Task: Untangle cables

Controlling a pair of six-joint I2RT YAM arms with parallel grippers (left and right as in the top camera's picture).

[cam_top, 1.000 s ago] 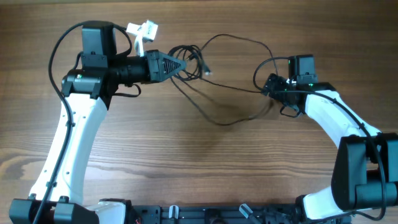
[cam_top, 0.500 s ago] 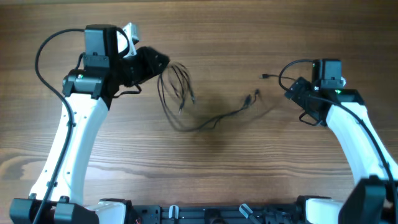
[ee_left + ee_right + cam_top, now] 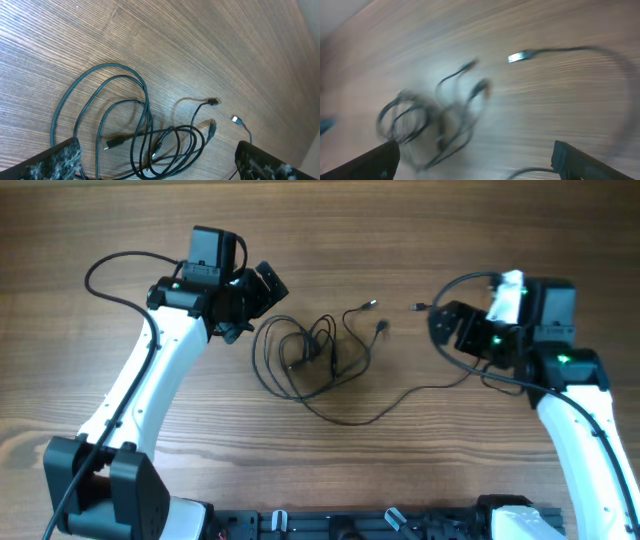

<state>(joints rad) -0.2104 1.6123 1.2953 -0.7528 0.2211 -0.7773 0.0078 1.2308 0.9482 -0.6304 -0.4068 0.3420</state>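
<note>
Several thin black cables (image 3: 310,358) lie in a loose tangle on the wooden table, mid-left of centre. Their plug ends (image 3: 371,307) splay toward the right. One strand (image 3: 420,392) trails off toward the right arm. My left gripper (image 3: 255,302) hovers just up-left of the tangle, open and holding nothing. In the left wrist view the cable loops (image 3: 125,125) lie on the table between and beyond my left gripper (image 3: 160,167). My right gripper (image 3: 448,330) is open to the right of the plugs. The blurred right wrist view shows the tangle (image 3: 425,120), a silver plug (image 3: 519,56) and my empty right gripper (image 3: 480,167).
A white object (image 3: 508,295) sits by the right arm's wrist. A black cable of the right arm (image 3: 470,280) arcs over the table beside it. Bare wood table (image 3: 330,470) spreads in front of the tangle.
My left gripper has gone from shut to open and let go of the cables. They now lie bunched on the table. Both arms have shifted, the left one downward.
</note>
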